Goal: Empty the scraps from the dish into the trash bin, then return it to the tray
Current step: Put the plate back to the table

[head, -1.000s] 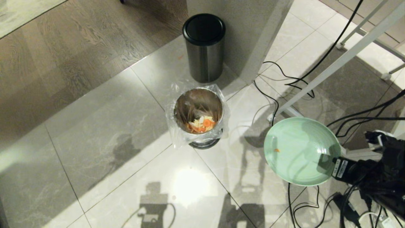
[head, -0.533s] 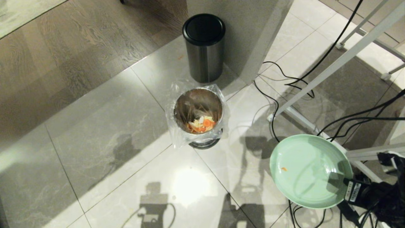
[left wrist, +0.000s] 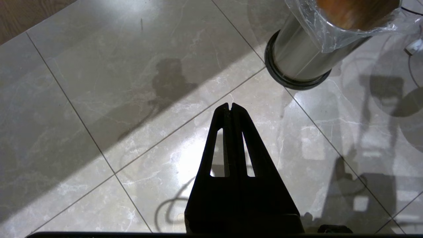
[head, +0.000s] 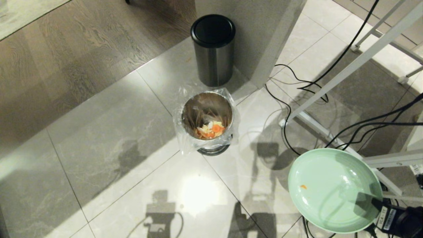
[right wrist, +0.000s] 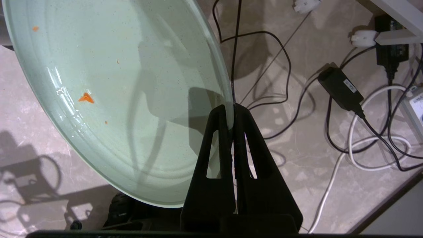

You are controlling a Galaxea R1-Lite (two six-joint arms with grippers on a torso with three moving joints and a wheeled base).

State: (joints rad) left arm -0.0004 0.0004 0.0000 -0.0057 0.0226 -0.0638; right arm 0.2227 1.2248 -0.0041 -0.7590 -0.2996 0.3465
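My right gripper [right wrist: 230,109] is shut on the rim of the mint-green dish [right wrist: 109,82], which hangs tilted at the lower right of the head view [head: 333,188]. Only a few tiny orange crumbs [right wrist: 86,98] cling to the dish. The scraps [head: 210,129], orange slices and pale sticks, lie inside the steel trash bin [head: 207,115] with its clear bag liner, which stands on the floor to the left of the dish. My left gripper [left wrist: 230,106] is shut and empty, hanging over the tiles near the bin's black base ring [left wrist: 290,81]. The tray is out of view.
A second steel bin with a black lid [head: 213,49] stands behind the lined one, against a wall corner. Black cables [head: 290,109] and a white frame leg [head: 350,66] cross the floor at the right. A power adapter [right wrist: 340,87] and white cords lie under the dish.
The right gripper has carried the dish down and to the right, away from the trash bin, toward the lower right corner of the head view. The bins and the left gripper have not moved.
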